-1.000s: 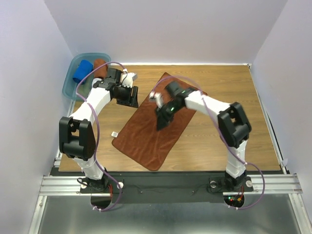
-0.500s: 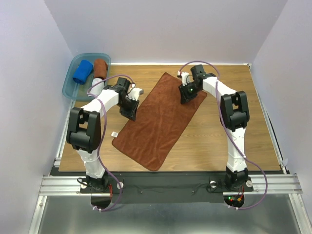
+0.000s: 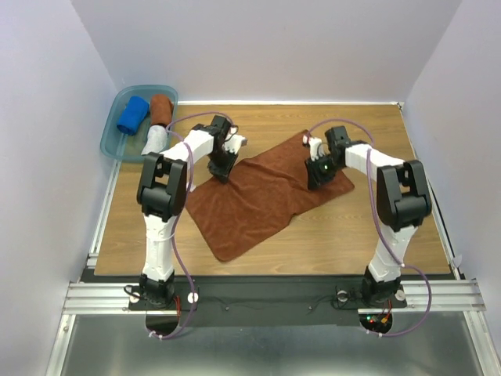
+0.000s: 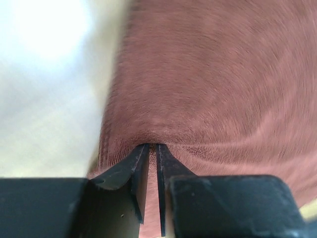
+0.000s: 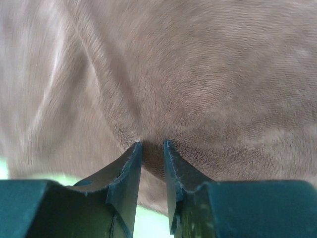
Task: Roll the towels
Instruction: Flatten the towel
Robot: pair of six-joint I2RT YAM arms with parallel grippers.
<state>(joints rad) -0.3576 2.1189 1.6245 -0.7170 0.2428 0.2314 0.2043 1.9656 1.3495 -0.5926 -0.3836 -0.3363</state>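
Wooden table (image 3: 344, 227): rust-brown towel (image 3: 250, 204) pinched, both wrist views blurred.

Wooden table (image 3: 376, 227) with a medium-brown grain, enclosed on three sides by plain pale lavender-white walls (image 3: 266, 47) that meet at the far corners. An aluminium rail (image 3: 266, 298) runs along the table's near edge, with a grey metal surface (image 3: 258, 352) below it. A translucent blue tub (image 3: 111, 129) sits at the far left corner. Lighting is even and diffuse.
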